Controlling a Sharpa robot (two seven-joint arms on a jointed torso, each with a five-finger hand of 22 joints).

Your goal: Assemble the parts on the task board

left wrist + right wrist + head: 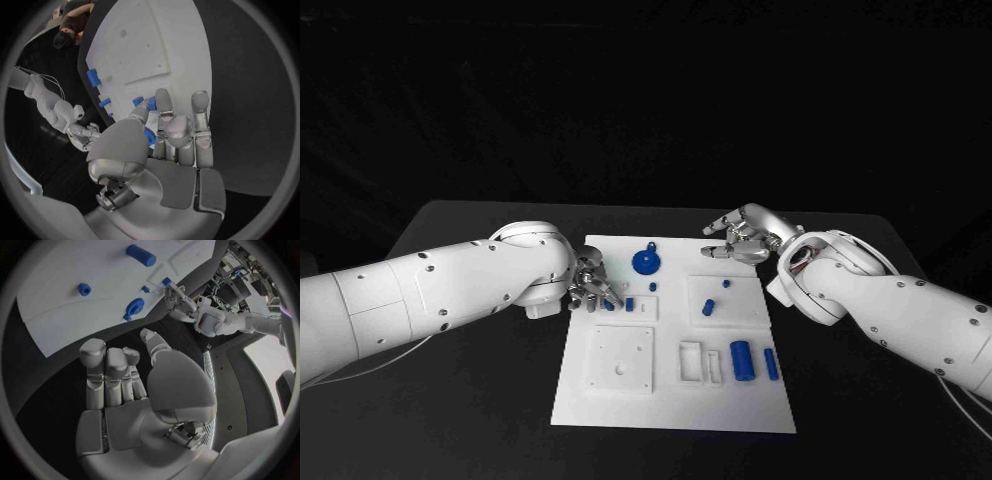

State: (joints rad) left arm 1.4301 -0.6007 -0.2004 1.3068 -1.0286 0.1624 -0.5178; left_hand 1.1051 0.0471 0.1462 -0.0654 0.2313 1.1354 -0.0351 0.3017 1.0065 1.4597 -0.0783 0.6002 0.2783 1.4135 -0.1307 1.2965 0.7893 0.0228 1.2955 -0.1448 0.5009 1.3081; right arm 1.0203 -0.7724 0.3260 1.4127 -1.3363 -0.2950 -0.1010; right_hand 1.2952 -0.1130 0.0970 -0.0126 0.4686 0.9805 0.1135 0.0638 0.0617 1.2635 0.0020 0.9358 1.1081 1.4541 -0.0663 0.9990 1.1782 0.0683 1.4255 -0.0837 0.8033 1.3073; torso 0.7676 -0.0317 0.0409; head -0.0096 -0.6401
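Table point(473, 420): black, matte surface; extends outward from the board point(678, 402) on all sides; far edge lies beyond the board's far end; backdrop beyond the table is dark; cable point(966, 398) lies right of the board.

We are seeing two glossy white arms dotted with small dark screws, left hand point(593, 290) and right hand point(744, 240) in segmented silver metal, rounded grey fingertip pads point(164, 100), thin pale cables trailing under both arms.
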